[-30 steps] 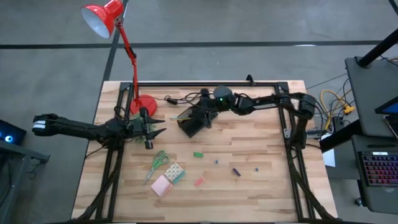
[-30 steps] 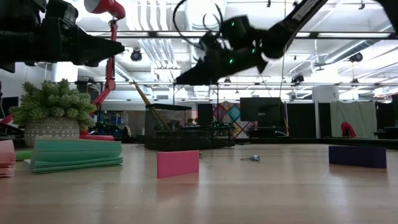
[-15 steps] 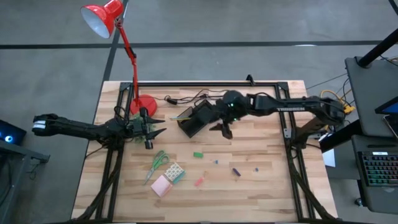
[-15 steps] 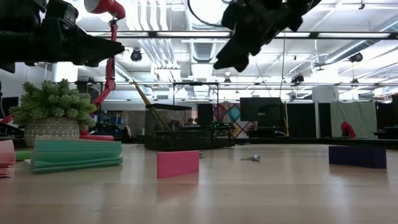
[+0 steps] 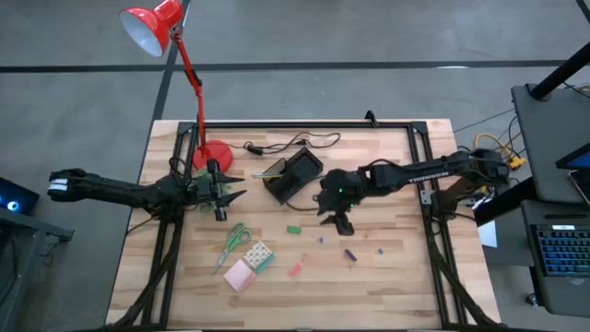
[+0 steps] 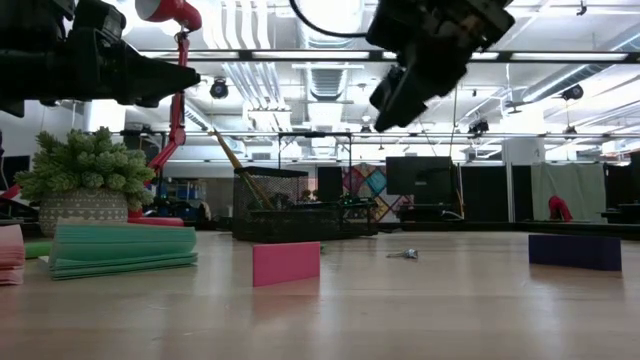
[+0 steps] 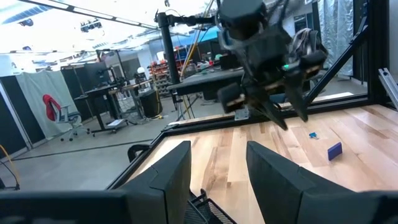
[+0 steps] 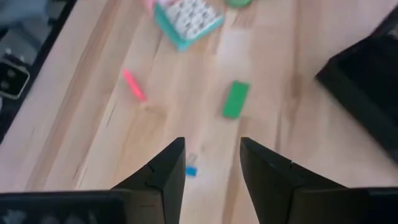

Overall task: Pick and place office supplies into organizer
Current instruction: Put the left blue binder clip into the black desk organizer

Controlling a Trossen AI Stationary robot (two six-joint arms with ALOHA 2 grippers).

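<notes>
The black organizer (image 5: 293,175) stands at the table's far middle, a thin pencil (image 5: 268,171) slanting out of it. Nearer lie the green-handled scissors (image 5: 235,242), the green-white patterned block (image 5: 259,254), the pink sticky pad (image 5: 239,275), a green piece (image 5: 293,229), a red piece (image 5: 295,269) and a purple piece (image 5: 350,254). My right gripper (image 5: 340,222) hangs open in the air just near-right of the organizer, empty; its wrist view shows the green piece (image 8: 236,99) and a tiny blue piece (image 8: 191,169) below. My left gripper (image 5: 232,192) waits open at the left.
The red lamp's base (image 5: 214,154) and a black cable (image 5: 286,144) sit at the far edge behind the organizer. Another tiny blue piece (image 5: 377,249) lies right of the purple one. A potted plant (image 6: 85,180) shows under the left arm. Black frame rails (image 5: 433,231) run along both sides.
My right gripper has swung from above the organizer toward the table's near edge and somewhat right, and now hangs over bare wood beside the green piece. The organizer and the supplies have stayed where they were.
</notes>
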